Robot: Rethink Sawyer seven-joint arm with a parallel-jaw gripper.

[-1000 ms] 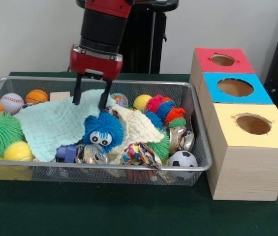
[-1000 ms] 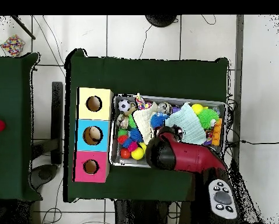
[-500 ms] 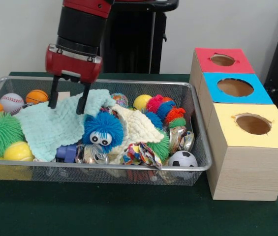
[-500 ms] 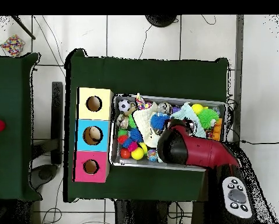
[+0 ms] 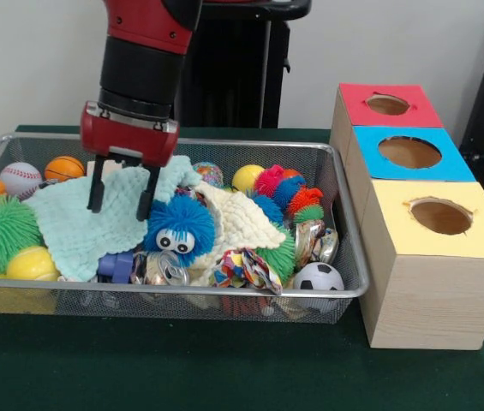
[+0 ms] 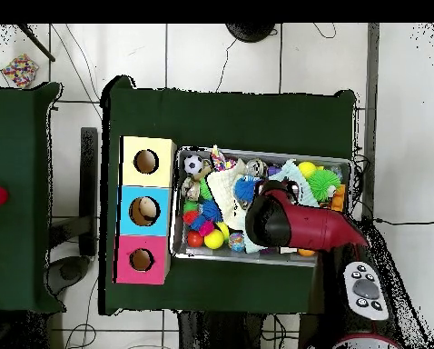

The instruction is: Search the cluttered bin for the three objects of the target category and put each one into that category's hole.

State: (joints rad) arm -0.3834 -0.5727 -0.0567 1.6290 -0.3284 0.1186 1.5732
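The wire mesh bin (image 5: 224,142) lies on the green table, full of toys. A blue fuzzy puffball with googly eyes (image 5: 179,228) sits near its middle on a cream cloth; it also shows in the overhead view (image 6: 247,188). My gripper (image 5: 120,208) is open just left of the puffball, its fingertips (image 5: 96,204) just above a mint green cloth (image 5: 79,224). The red-surround hole (image 5: 387,104) tops the far end of the wooden box; it also shows in the overhead view (image 6: 142,260). I cannot make out a brown monkey plush. In the overhead view the arm (image 6: 284,223) covers the gripper.
A green spiky ball (image 5: 0,231), a yellow ball (image 5: 32,264), a baseball (image 5: 20,178) and a small basketball (image 5: 63,168) lie left in the bin. A soccer ball (image 5: 319,278) and crushed cans (image 5: 166,267) lie in front. The blue-surround hole (image 5: 409,151) and yellow-surround hole (image 5: 440,216) follow the red one.
My gripper has moved left along the bin in the front view, away from the puffball's back. It stays open. The toys have not moved.
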